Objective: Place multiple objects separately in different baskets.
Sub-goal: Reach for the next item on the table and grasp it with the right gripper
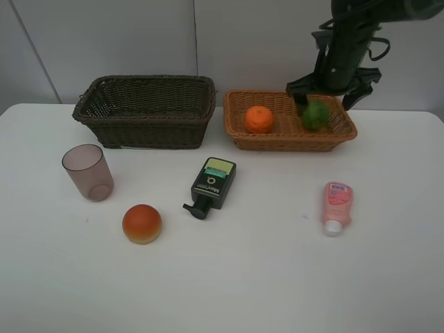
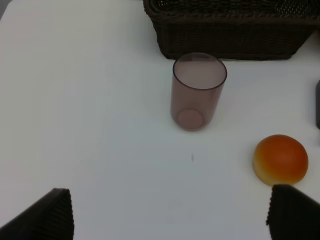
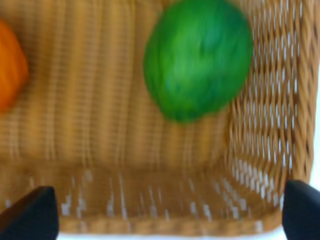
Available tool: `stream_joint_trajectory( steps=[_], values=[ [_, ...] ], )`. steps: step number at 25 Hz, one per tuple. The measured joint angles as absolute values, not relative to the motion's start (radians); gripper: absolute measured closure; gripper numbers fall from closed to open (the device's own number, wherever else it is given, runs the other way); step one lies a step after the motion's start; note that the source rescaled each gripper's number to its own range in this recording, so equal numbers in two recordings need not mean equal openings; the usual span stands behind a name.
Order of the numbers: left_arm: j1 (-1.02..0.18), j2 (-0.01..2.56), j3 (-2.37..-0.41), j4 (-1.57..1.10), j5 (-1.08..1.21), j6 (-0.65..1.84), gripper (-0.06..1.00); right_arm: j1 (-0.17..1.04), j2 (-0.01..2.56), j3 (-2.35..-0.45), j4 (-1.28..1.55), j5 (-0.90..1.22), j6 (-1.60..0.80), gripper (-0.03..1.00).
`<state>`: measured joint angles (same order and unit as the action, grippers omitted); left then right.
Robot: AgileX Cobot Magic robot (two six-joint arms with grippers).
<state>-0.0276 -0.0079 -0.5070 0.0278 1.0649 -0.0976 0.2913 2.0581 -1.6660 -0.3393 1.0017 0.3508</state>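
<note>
The light tan basket (image 1: 243,139) at the back right holds an orange (image 1: 259,119) and a green lime-like fruit (image 1: 316,115). My right gripper (image 1: 326,94) hangs open just above the lime, fingers spread wide, nothing between them. Its wrist view shows the lime (image 3: 197,59) lying free on the basket floor (image 3: 100,150), with the orange (image 3: 10,65) at the edge. The dark brown basket (image 1: 146,111) stands at the back left. A purple cup (image 1: 88,172), an orange-red bun (image 1: 142,223), a dark green pump bottle (image 1: 211,186) and a pink tube bottle (image 1: 336,206) lie on the table. My left gripper (image 2: 170,212) is open over the table near the cup (image 2: 197,90) and bun (image 2: 280,159).
The white table (image 1: 243,277) meets a pale wall behind the baskets. The dark basket's front wall (image 2: 230,35) stands just beyond the cup in the left wrist view.
</note>
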Motion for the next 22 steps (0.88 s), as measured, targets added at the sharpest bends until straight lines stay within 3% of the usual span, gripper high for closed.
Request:
stream_joint_trajectory(
  steps=[5, 14, 22],
  values=[
    [-0.028, -0.008, -0.507, 0.028, 1.065, -0.098, -0.06, 0.299, 1.995, -1.520, -0.288, 1.045, 0.359, 0.01],
    [-0.028, -0.008, -0.507, 0.028, 1.065, -0.098, -0.06, 0.279, 1.861, -1.176, -0.245, 0.892, 0.462, 0.01],
    [-0.028, -0.008, -0.507, 0.028, 1.065, -0.098, -0.06, 0.279, 1.857, -1.025, -0.241, 0.765, 0.517, 0.01]
  ],
)
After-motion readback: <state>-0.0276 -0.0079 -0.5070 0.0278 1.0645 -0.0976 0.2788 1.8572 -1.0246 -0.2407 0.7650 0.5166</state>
